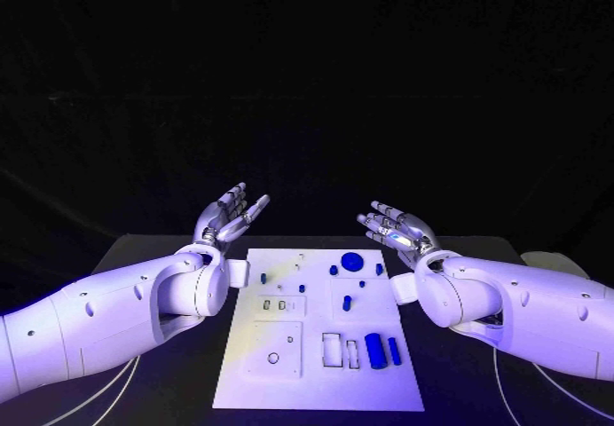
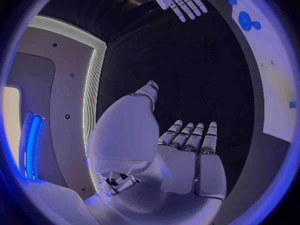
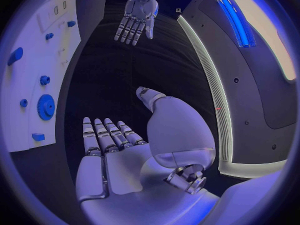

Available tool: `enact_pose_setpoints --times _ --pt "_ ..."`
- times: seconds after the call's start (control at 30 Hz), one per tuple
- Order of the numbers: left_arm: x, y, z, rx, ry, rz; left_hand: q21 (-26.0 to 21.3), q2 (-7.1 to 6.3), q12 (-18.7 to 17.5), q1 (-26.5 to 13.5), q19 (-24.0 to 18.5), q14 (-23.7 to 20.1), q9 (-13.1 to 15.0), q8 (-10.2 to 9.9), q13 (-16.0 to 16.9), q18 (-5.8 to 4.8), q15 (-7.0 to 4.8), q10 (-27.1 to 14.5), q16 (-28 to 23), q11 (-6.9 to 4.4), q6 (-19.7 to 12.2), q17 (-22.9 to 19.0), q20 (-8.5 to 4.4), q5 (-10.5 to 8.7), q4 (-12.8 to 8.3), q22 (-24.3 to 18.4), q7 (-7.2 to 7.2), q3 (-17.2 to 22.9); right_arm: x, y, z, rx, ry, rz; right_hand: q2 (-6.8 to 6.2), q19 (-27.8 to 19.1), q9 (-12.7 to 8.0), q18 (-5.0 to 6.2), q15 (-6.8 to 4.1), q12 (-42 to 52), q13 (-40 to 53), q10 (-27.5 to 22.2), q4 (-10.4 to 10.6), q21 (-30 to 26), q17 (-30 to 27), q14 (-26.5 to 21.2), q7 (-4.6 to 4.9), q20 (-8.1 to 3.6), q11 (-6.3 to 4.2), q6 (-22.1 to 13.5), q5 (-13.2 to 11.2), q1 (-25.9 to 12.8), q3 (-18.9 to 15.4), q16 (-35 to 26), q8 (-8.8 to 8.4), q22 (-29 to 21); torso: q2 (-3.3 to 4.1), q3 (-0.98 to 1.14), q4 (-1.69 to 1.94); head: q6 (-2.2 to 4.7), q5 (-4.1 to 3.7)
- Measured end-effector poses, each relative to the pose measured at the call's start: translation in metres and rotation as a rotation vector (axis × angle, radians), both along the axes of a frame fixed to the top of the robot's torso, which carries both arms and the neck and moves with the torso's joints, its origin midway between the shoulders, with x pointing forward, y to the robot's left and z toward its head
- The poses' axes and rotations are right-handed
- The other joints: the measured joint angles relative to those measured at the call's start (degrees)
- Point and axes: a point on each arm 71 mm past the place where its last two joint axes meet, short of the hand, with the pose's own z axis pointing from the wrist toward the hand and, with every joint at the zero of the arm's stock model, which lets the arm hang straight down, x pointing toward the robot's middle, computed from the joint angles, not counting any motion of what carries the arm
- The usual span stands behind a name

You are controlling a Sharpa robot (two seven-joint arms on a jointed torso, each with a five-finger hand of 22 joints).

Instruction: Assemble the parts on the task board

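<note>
My left hand point(image 1: 231, 216) and right hand point(image 1: 397, 229) hover spread, holding nothing, above the sides of the white board point(image 1: 320, 373). Blue parts point(image 1: 352, 261) lie on it. No readable writing.

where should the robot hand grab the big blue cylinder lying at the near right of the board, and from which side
Probably across its middle, coming down from above. The blue cylinder lies flat on the task board with its long axis running away from the robot, so fingers would close on its two long sides. A thinner blue pin lies close to its right, leaving little room there. The right hand, open, is on that side.
</note>
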Motion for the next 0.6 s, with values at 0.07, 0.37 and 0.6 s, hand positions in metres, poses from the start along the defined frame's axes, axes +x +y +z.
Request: enact_pose_setpoints --times 0.07,0.37,0.6 --pt "0.0 -0.001 0.001 -0.007 -0.004 -0.014 0.0 -0.05 0.2 1.5 0.2 0.3 0.1 0.2 0.1 0.62 0.47 0.5 0.0 0.45 0.4 0.1 0.49 0.21 0.4 0.1 0.02 0.1 0.001 0.001 0.001 -0.003 0.012 0.035 0.01 1.2 0.2 0.0 0.82 0.3 0.2 1.5 -0.7 0.5 0.2 1.4 0.07 0.51 0.58 1.3 0.3 2.1 0.8 0.3 0.4 0.2 0.01 0.0 -0.01 0.0 0.0" --pt "-0.006 0.015 0.008 -0.017 -0.015 -0.033 1.9 0.89 0.9 2.5 5.1 6.4 1.0 1.4 0.5 0.88 2.51 4.0 2.1 2.16 3.5 1.6 0.64 0.21 0.3 1.0 0.18 0.6 0.007 -0.009 0.016 -0.101 -0.078 0.095 -0.7 6.3 1.8 0.01 0.67 1.6 1.0 12.3 -3.5 2.3 1.6 10.8 0.63 0.54 0.62 9.5 0.3 6.2 2.4 2.3 2.71 0.9 0.95 -0.2 0.38 -0.27 -0.74" --pt "-0.009 0.008 0.009 -0.035 -0.025 -0.068 10.8 1.22 5.6 4.8 29.4 31.0 5.6 7.8 2.4 5.43 -0.17 28.0 10.9 2.7 19.6 6.6 0.29 0.21 -1.4 4.5 1.22 3.2 0.014 -0.016 0.027 -0.205 -0.183 0.1 -2.57 26.9 5.3 2.73 -2.7 5.8 2.2 36.0 -7.0 9.0 4.9 34.0 2.53 0.35 -1.97 29.3 -1.7 10.1 4.0 8.9 8.71 3.5 2.34 -0.26 0.53 -0.05 -1.35"
